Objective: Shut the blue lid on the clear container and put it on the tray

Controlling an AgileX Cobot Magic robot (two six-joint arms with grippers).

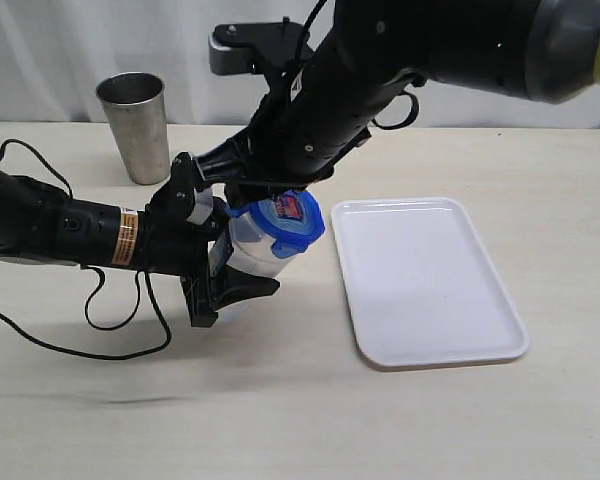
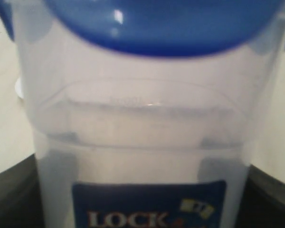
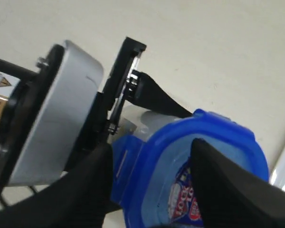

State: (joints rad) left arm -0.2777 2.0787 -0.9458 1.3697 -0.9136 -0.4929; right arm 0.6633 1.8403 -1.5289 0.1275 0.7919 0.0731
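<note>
Clear container [image 1: 252, 250] hangs tilted in your left end effector [image 1: 225, 245], clamped round its body, up off the desk [image 1: 280, 420], just left of the tray [image 1: 430, 280]. Blue lid [image 1: 285, 222] sits on top. Your right end effector [image 3: 152, 147] stands partly open over it, gripping nothing. Careful: unlatched tabs plus that tilt could shed the lid.

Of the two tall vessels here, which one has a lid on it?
The clear container: the blue lid sits on it and the left gripper holds it tilted. The grey steel cup stands upright and uncovered.
</note>
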